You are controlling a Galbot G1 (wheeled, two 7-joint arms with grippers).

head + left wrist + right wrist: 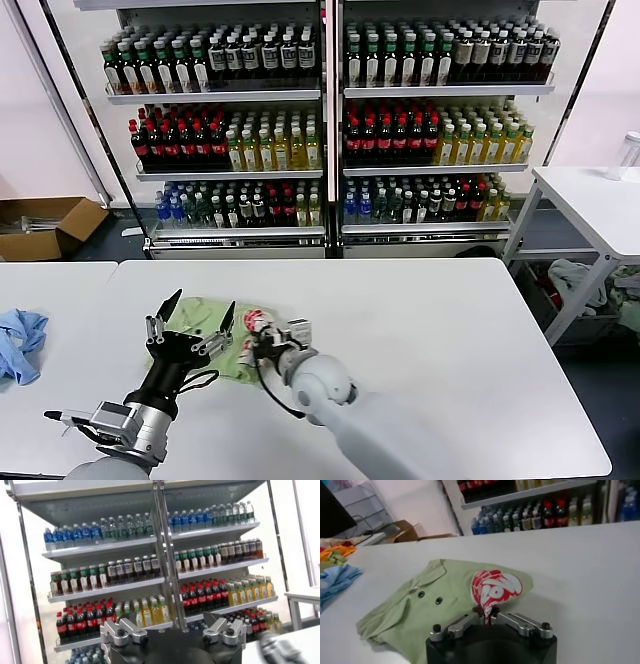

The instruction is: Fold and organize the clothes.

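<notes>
Here, fold step | right gripper [487, 616] clamped on polo shirt [445, 592] edge, near its print | left gripper [190, 318] spread, hovering beside | next: lift edge across the desk [450, 340].

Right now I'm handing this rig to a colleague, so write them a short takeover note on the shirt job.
Right claw: shut on the near edge of the green polo shirt, by its red-and-white print.
Left claw: open, raised well clear of the shirt, holding nothing.
Shirt: on the white table, still being folded, collar and buttons up.
Blue cloth: off at the far left, untouched.
Left: finish folding and tidy.
</notes>
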